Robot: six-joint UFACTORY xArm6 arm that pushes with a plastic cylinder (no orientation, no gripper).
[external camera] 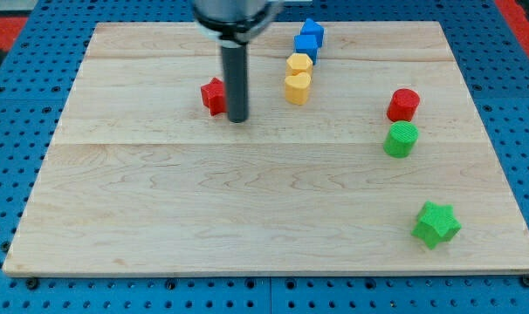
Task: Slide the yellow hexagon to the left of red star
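Note:
The red star (213, 95) lies on the wooden board (247, 201) at the upper left of centre. My tip (237, 119) is just right of the red star, touching or nearly touching it. The yellow hexagon (299, 64) sits to the right, near the view's top, with a yellow heart-shaped block (297, 88) directly below it. The tip stands between the red star and the two yellow blocks.
Two blue blocks (309, 38) sit stacked in a line just above the yellow hexagon. A red cylinder (403, 105) and a green cylinder (401, 139) stand at the right. A green star (436, 224) lies at the lower right.

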